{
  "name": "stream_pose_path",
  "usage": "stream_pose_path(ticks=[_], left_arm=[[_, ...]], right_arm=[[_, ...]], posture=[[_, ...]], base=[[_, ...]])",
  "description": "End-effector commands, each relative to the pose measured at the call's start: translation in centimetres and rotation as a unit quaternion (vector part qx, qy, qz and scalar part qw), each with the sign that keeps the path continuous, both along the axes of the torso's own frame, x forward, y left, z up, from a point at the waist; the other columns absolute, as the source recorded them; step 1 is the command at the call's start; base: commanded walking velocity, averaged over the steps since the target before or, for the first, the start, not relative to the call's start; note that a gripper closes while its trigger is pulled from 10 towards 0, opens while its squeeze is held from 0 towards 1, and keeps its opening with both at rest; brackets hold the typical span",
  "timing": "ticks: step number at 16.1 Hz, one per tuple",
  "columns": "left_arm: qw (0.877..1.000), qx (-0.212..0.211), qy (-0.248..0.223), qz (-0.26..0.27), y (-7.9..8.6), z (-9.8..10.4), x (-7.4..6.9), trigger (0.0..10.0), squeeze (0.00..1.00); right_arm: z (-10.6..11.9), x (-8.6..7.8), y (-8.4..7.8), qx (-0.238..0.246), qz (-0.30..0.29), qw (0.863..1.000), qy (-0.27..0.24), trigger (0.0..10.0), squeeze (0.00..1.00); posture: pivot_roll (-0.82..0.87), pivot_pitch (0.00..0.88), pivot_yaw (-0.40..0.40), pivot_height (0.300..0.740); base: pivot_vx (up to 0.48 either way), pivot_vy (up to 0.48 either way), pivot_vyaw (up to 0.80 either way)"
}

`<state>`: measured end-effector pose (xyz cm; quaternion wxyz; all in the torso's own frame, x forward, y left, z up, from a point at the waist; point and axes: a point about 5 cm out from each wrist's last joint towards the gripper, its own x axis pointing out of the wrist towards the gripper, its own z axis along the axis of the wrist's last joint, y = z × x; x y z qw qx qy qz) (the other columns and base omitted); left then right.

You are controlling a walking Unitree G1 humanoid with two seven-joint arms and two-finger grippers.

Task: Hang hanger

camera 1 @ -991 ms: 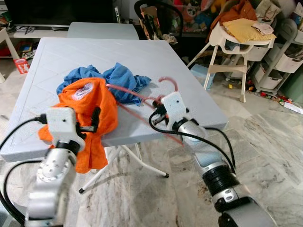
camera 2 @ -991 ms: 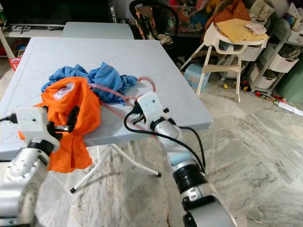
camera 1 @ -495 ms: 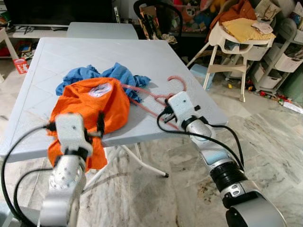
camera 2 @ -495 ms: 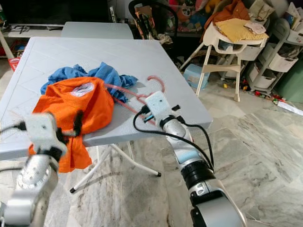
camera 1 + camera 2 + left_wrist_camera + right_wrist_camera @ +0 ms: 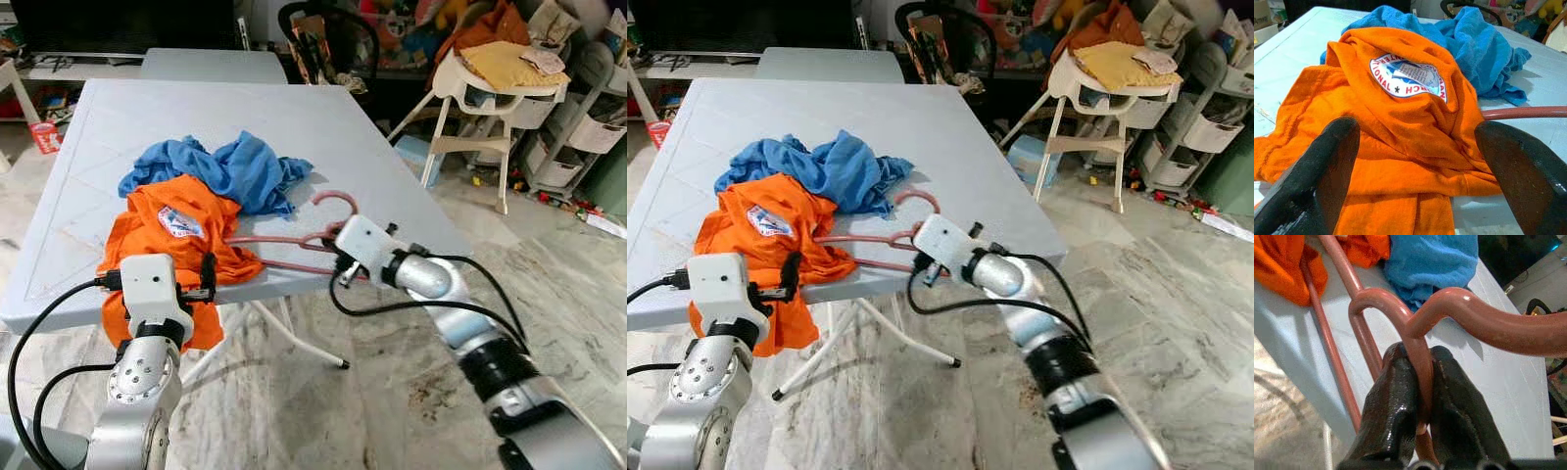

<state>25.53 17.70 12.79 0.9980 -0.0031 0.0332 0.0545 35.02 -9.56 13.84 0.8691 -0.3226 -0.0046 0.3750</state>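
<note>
Left gripper (image 5: 1415,161) spread wide before the orange shirt (image 5: 176,230), gripping nothing. Pink hanger (image 5: 294,240) tilted above the grey table (image 5: 294,117), one end under that shirt. Right gripper (image 5: 1418,396) pinched on its neck; probably light, stiff, smooth.

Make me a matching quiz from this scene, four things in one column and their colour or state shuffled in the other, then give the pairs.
Things:
1. hanger
2. orange shirt
3. blue cloth
4. left gripper

States:
A. open, in front of the shirt
B. bunched on the table behind the shirt
C. pinched at its neck by the right gripper
D. draped over the table edge, round logo up

Pairs: 1-C, 2-D, 3-B, 4-A
</note>
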Motion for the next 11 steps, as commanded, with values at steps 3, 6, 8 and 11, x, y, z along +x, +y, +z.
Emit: stream_pose_path(ticks=[3,6,8,11], left_arm=[[1.0,0.01,0.023,0.01,0.1,-0.5,-0.1,10.0,0.0],[0.997,0.022,0.064,0.03,0.7,-1.6,-0.8,6.0,0.0],[0.995,0.021,0.095,0.035,0.8,-2.3,-1.2,0.0,0.0],[0.992,0.031,0.124,0.019,0.4,-2.5,-1.2,7.4,0.0]], right_arm=[[-1.1,0.5,-3.5,-0.068,-0.042,0.997,0.017,10.0,0.0],[0.0,2.0,-6.5,-0.086,-0.125,0.988,-0.015,10.0,0.0],[0.8,2.5,-7.1,-0.075,-0.166,0.982,-0.044,10.0,0.0],[1.3,2.9,-6.9,-0.052,-0.188,0.979,-0.061,10.0,0.0]], posture=[[0.05,0.027,-0.101,0.74],[0.05,0.027,-0.098,0.74],[0.06,0.03,-0.096,0.74],[0.06,0.032,-0.093,0.74]], base=[[0.0,0.0,0.0],[0.0,0.0,0.0],[0.0,0.0,0.0],[0.0,0.0,0.0]])
